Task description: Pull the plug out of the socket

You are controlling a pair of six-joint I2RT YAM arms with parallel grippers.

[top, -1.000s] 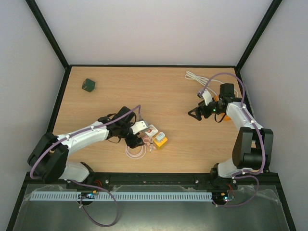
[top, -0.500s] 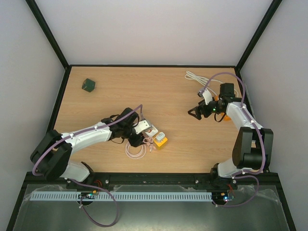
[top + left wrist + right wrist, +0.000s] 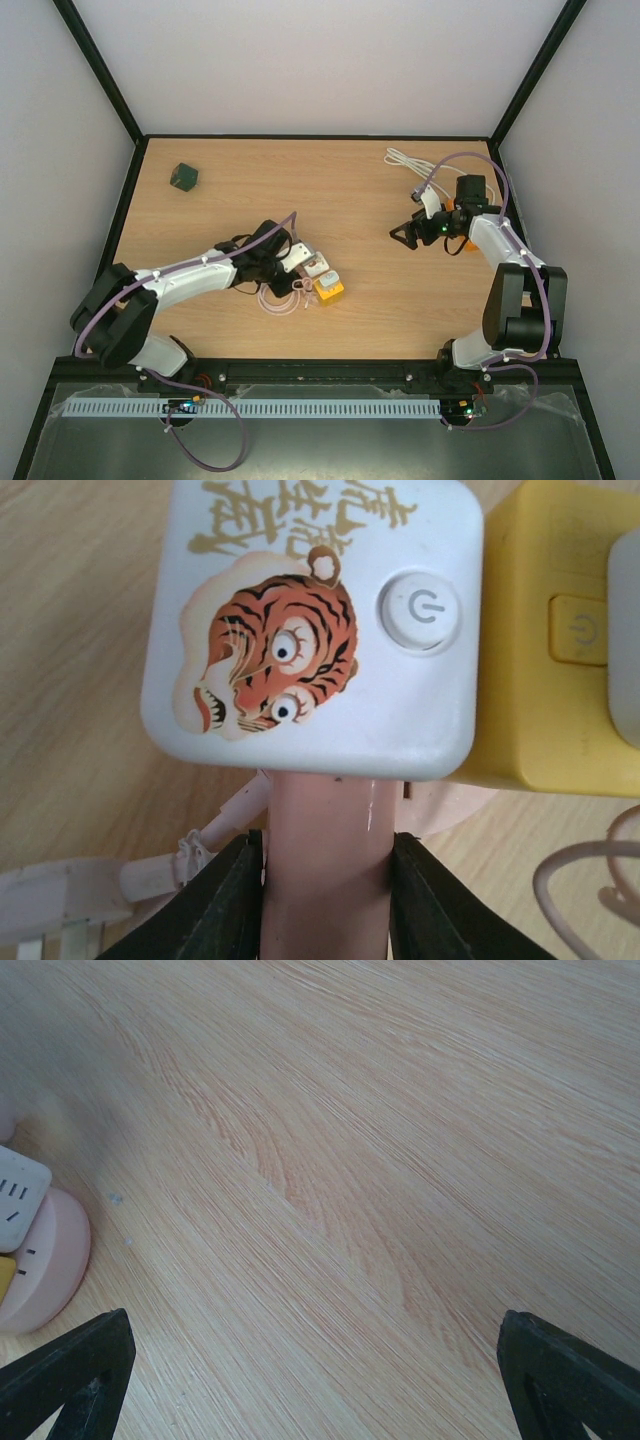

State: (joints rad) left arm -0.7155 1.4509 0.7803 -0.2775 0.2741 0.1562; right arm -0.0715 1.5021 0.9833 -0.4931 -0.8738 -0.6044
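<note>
Socket cube (image 3: 310,630) has pink stem (image 3: 328,800) clamped in left hand (image 3: 328,855).

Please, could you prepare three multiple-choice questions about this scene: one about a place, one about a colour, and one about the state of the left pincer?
1. Where on the table does the green block lie?
A. near right corner
B. far left part
C. exact middle

2. What colour is the block beside the white tiger cube?
A. yellow
B. blue
C. black

3. What is the state of the left pincer?
A. wide open over bare wood
B. shut on a cable
C. shut on the pink stem below the tiger cube

Answers:
1 B: the top view shows it far from the arms, close to the left edge.
2 A: the yellow block sits next to the cube in the left wrist view.
3 C: both fingers press against the sides of the stem.
</note>
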